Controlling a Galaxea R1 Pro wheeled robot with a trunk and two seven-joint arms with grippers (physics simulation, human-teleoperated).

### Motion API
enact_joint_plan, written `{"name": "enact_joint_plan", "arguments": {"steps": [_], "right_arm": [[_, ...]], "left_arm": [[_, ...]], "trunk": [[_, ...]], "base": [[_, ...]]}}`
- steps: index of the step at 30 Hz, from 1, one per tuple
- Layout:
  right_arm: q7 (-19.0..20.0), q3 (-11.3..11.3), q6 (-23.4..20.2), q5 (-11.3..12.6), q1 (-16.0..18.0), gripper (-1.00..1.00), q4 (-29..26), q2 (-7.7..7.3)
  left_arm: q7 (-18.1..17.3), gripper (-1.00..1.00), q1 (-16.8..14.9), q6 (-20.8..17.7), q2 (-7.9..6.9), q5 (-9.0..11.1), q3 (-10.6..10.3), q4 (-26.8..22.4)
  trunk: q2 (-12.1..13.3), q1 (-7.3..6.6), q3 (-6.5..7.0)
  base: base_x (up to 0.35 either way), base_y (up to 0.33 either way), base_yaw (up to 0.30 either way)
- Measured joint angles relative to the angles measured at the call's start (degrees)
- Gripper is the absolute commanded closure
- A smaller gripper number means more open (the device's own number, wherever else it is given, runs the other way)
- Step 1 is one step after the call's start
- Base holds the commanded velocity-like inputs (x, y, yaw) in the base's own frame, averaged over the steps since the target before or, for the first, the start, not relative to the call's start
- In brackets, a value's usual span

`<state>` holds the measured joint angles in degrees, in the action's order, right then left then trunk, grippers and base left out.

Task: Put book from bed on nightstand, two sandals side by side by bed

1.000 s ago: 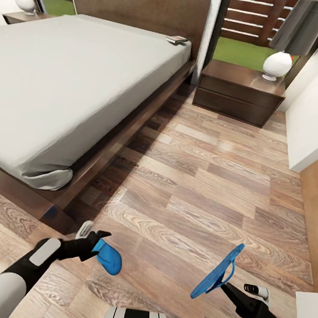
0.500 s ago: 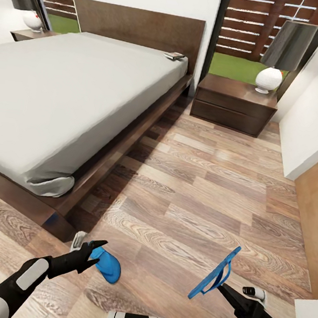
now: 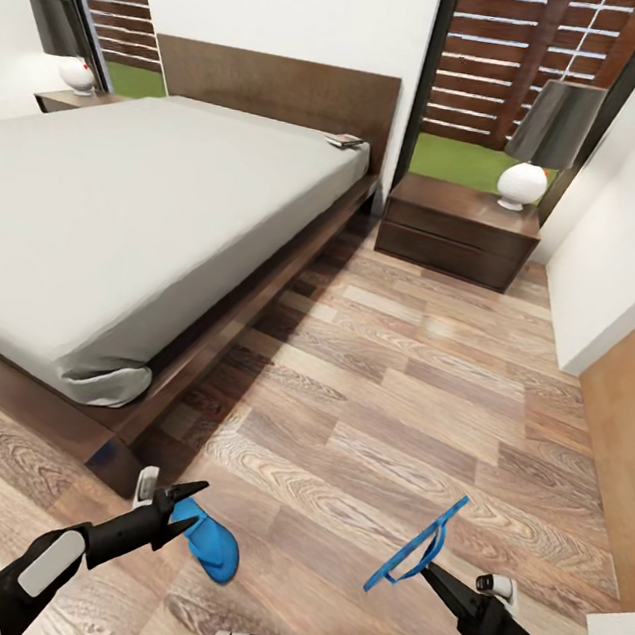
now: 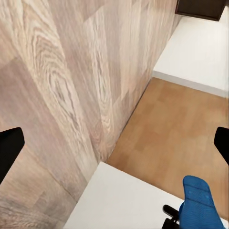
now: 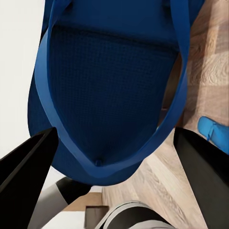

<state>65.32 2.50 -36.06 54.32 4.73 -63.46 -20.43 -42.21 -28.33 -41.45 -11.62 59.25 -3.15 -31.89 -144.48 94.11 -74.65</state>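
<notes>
Sandals: bright blue, one [image 3: 207,542] on the floor, one [image 3: 415,551] in the right gripper [image 3: 430,574]; grippers black. Bed [image 3: 252,278] frame dark brown, mattress [image 3: 121,209] plain light grey. Nightstand [image 3: 458,229] beside bed: dark brown. Lamp [image 3: 544,142] on it: white base, grey shade. Floor [image 3: 398,390] light-brown wood grain. Walls [image 3: 290,11] white.
</notes>
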Motion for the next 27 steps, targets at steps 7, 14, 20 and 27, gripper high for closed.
{"name": "enact_joint_plan", "arguments": {"steps": [7, 14, 20, 27], "right_arm": [[-1.5, 0.0, 0.0, 0.1, 0.0, 1.0, 0.0, 0.39], [-1.7, 0.0, 0.0, -0.1, 0.0, 1.0, 0.0, 0.48], [-1.8, 0.0, 0.1, -0.3, 0.0, 1.0, 0.0, 0.49], [-4.7, 0.0, 0.1, -0.1, 0.0, 1.0, -0.1, 0.48]], "left_arm": [[-0.3, -1.0, 0.3, 0.1, 0.49, 0.0, -0.6, 0.3], [-0.3, -1.0, 2.0, 0.4, 0.1, 0.0, -0.7, 0.0], [-0.3, -1.0, 2.2, 0.9, 0.49, 0.1, -0.9, -0.1], [-0.3, -1.0, 2.3, 1.0, 0.69, 0.1, -1.1, -0.2]], "trunk": [[0.1, -0.18, 1.55], [0.2, -0.36, 3.1], [0.3, -0.52, 4.43], [0.4, -0.7, 5.99]], "base": [[0.0, 0.0, 0.0], [0.0, 0.0, 0.0], [0.0, 0.0, 0.0], [0.0, 0.0, 0.0]]}}
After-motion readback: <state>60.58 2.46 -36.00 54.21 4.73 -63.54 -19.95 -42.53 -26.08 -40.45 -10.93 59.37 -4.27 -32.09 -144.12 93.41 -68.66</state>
